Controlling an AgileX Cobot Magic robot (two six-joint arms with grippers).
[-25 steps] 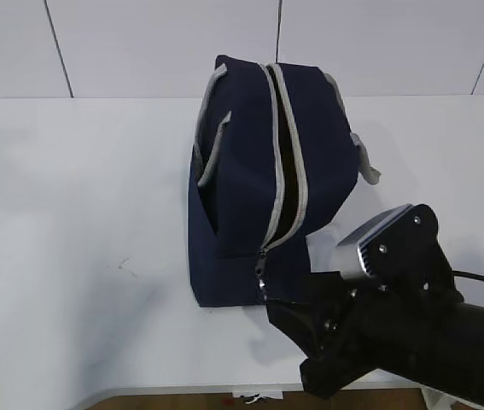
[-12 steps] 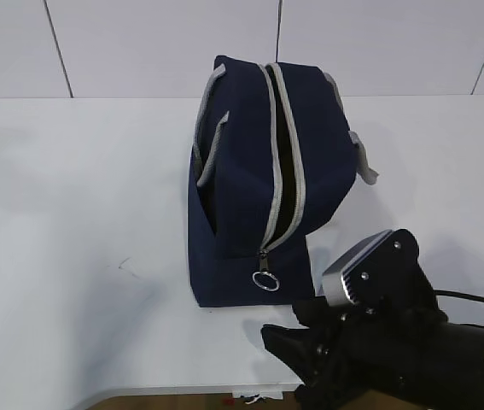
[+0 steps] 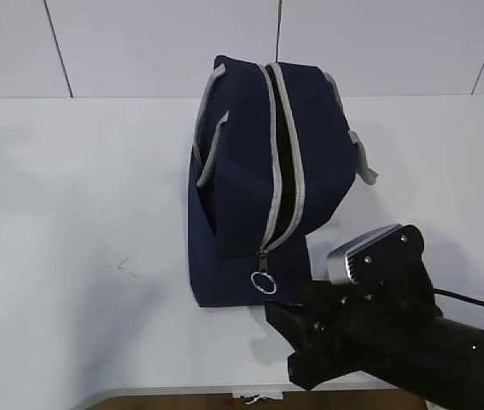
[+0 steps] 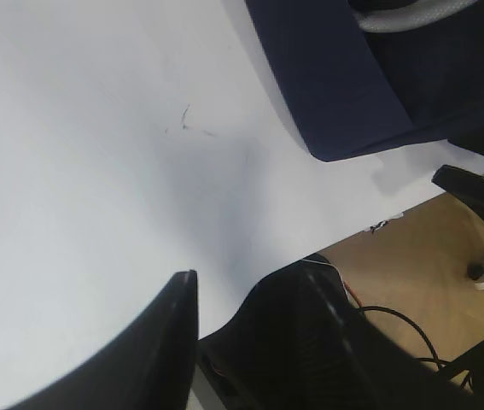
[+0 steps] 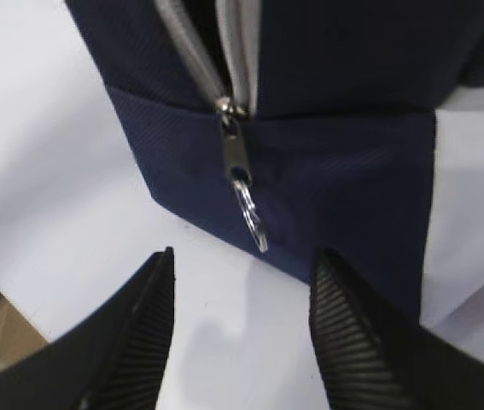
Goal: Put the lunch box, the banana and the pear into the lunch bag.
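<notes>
The right gripper (image 5: pixel 242 342) hangs with jaws spread and empty just in front of the lunch bag (image 3: pixel 263 184), facing its ring pull (image 5: pixel 252 218); the navy bag stands mid-table (image 3: pixel 79 196), zipper gaping; left of the bag, the left gripper (image 4: pixel 250 342) is spread too

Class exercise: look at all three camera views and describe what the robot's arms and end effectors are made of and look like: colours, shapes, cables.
The right arm is matte black and blocky, topped by a silver-grey camera housing. A thin black cable trails behind it. The right end effector has two black fingers. The left end effector is smooth black, tapered.
</notes>
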